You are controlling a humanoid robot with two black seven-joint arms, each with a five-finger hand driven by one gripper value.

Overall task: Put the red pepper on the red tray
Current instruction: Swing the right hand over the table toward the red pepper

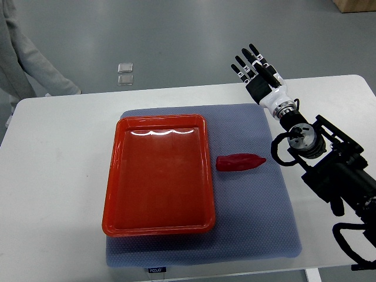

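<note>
The red pepper (240, 162) lies on its side on the grey-blue mat (252, 211), just right of the red tray (157, 174), which holds nothing. My right hand (254, 66) hovers over the table's far edge, well above and beyond the pepper, its black fingers (242, 66) stretched out straight and holding nothing. Its arm runs down the right side of the picture. No left arm shows.
A white table (53, 176) carries the mat. A person's grey trouser leg shows at the far left beyond the table. Two small clear squares (125, 73) lie on the floor behind the table.
</note>
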